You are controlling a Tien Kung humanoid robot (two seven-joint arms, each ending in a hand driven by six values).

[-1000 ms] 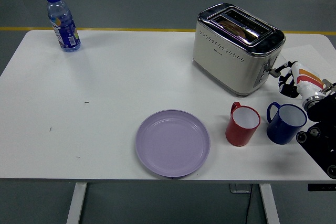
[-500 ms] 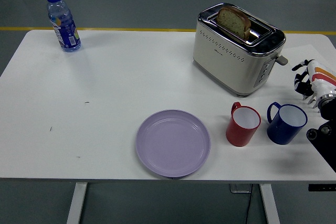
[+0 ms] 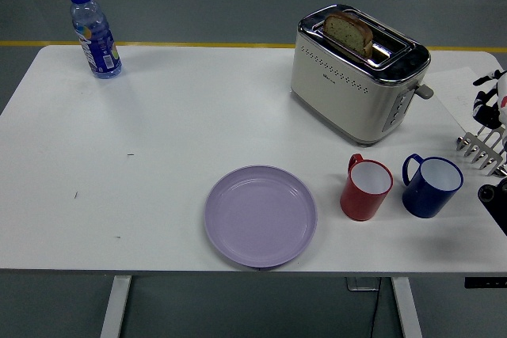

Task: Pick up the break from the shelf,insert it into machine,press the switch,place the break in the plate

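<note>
Bread [image 3: 348, 32], one brown-crusted slice, stands on edge in the slot of the toaster [image 3: 356, 73], its upper part sticking up above the chrome top. Its long axis follows the slot, running from far left to near right, and its broad pale face looks toward the near left. The toaster is cream with a chrome top and sits at the far right of the white table [image 3: 158, 132], its lever [image 3: 425, 90] poking out of the end that faces the near right.

At the right edge of the view the right hand [image 3: 491, 108] shows only in part, white and black with a touch of red, well apart from the toaster and touching nothing; whether its fingers are spread or curled cannot be told. Just near of it a row of metal prongs [image 3: 479, 148] and a black part of the arm [image 3: 495, 195] show.

A lilac plate [image 3: 261, 215] lies near the table's near edge, holding nothing. To its right stand a red mug [image 3: 366, 188] and a blue mug [image 3: 430, 185], side by side, handles to the left. A water bottle [image 3: 94, 33] with a blue cap stands upright at the far left corner.
</note>
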